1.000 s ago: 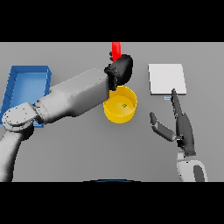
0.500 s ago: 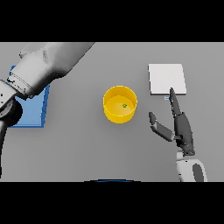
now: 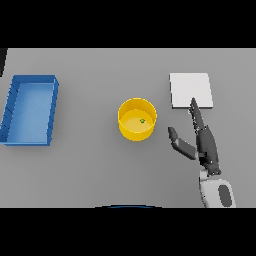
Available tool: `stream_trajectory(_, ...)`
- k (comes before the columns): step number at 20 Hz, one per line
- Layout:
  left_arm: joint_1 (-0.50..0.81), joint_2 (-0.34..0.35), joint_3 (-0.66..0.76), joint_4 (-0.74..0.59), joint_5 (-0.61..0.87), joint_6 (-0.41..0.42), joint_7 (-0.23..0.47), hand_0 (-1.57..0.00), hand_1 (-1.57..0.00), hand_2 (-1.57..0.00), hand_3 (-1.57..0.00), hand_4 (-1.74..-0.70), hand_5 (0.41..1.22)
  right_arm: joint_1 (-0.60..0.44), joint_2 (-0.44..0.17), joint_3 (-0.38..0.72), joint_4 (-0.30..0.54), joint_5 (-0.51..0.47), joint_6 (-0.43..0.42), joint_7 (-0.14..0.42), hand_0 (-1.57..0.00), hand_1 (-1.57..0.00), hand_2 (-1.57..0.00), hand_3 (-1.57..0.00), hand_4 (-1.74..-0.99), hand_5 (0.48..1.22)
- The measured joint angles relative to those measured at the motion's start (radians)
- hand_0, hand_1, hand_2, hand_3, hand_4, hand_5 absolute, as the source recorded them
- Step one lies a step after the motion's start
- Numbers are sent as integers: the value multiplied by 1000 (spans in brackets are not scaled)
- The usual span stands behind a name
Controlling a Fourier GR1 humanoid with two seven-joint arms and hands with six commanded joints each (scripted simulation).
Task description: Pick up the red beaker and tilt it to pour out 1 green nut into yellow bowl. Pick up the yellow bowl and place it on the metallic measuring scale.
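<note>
The yellow bowl (image 3: pixel 137 119) stands upright at the table's middle with one small green nut (image 3: pixel 142 120) inside it. The red beaker shows nowhere in the head view. Of my left hand only a dark sliver (image 3: pixel 2 61) appears, at the far left edge. My right hand (image 3: pixel 204 142) rests open to the right of the bowl, apart from it, thumb spread toward the bowl. Its fingers point at the metallic measuring scale (image 3: pixel 190 90), a pale square plate at the back right, and one fingertip reaches the scale's near edge.
A blue open bin (image 3: pixel 12 111) lies along the left side of the grey table, its inside bare.
My left arm has swung away to the left and out of the picture, taking the red beaker with it. The bowl, nut and right hand have stayed put.
</note>
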Motion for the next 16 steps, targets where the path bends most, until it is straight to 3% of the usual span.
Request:
stream_trajectory(3, 108, 47, 63, 25, 133, 85, 37, -1571, -1571, -1571, -1534, -1740, 1221, -14, -10, -3, 6, -13, 17, 27, 1, 1, 1, 1, -1126, 651)
stream_trajectory(5, 173, 66, 85, 25, 200, 136, 95, -1571, -1571, -1571, -1547, -1741, 1221, 0, -14, 4, 7, -15, 30, -8, 1, 1, 1, 1, -1148, 663)
stream_trajectory(6, 208, 70, 105, 31, 245, 159, 153, -1571, -1571, -1571, -1552, -1741, 1221, 5, -16, 4, 5, -20, 36, -14, 1, 1, 1, 1, -1157, 666)
stream_trajectory(8, 260, 87, 139, -9, 322, 198, 197, -1571, -1571, -1571, -1518, -1741, 1221, -8, -16, 2, 13, -4, 18, -1, 1, 1, 1, 1, -1168, 680)
stream_trajectory(9, 295, 98, 153, -35, 360, 209, 186, -1571, -1571, -1571, -1488, -1741, 1221, -12, -26, 0, 15, -2, 23, -11, 1, 1, 1, 1, -1181, 687)
stream_trajectory(12, 421, 118, 171, -143, 456, 249, 253, -1571, -1571, -1571, -1396, -1741, 1221, -9, -31, 10, 4, 12, 23, -3, 1, 1, 1, 1, -1192, 704)
stream_trajectory(14, 524, 127, 179, -254, 523, 297, 285, -1571, -1571, -1571, -1374, -1741, 1221, -16, -37, 1, 7, 7, 24, 13, 1, 1, 1, 1, -1199, 707)
stream_trajectory(16, 630, 152, 174, -395, 574, 357, 339, -1571, -1571, -1571, -1376, -1741, 1221, -8, -32, 11, 5, 15, 24, -9, 1, 1, 1, 1, -1207, 708)
